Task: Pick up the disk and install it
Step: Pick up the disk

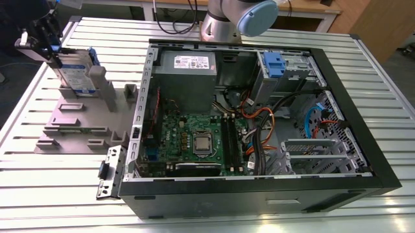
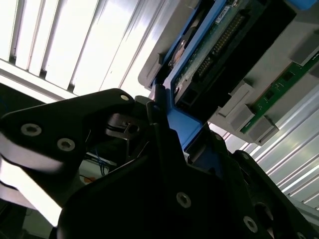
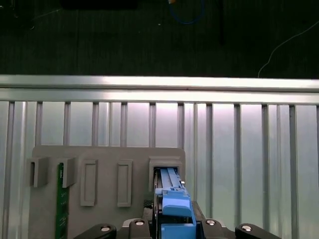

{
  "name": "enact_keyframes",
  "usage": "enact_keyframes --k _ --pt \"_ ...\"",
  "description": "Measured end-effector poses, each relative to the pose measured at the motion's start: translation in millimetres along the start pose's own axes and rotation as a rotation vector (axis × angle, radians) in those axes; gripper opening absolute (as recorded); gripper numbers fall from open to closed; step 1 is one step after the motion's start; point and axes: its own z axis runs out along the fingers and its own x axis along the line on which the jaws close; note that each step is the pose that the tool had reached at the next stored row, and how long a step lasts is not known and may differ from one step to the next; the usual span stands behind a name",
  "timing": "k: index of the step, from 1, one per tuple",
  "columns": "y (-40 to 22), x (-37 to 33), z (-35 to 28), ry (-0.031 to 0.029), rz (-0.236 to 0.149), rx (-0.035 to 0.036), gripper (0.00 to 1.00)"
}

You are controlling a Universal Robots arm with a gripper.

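The hand (image 1: 53,54) is closed on the disk (image 1: 77,76); the disk stands upright in the holder (image 1: 68,116); installing into the case (image 1: 388,178) is not yet done.

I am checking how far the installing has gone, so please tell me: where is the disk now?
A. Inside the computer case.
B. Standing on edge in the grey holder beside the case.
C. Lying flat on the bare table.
B: in the exterior view the disk stands on edge in the grey holder, outside the open computer case, with the hand at its top.
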Motion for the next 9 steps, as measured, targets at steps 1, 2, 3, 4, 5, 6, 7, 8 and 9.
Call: enact_keyframes --k 1,2,3,4,5,6,7,8,9 --pt "0.0 0.0 0.0 0.0002 -0.007 -0.0001 0.37" --pt "0.0 0.0 0.0 0.0002 -0.01 -0.0002 0.37" --pt "0.0 0.0 0.0 0.0003 -0.01 -0.0002 0.37" --pt "0.0 0.0 0.0 0.0003 -0.01 -0.0003 0.37" --pt "0.0 -0.1 0.0 0.0003 -0.011 -0.0003 0.37" --pt "0.0 0.0 0.0 0.0003 -0.011 -0.0002 0.37" --pt "0.0 -0.1 0.0 0.0003 -0.011 -0.0002 0.37" --pt "0.0 -0.1 0.0 0.0003 -0.011 -0.0002 0.37" --pt "0.0 0.0 0.0 0.0003 -0.011 -0.0002 0.37"
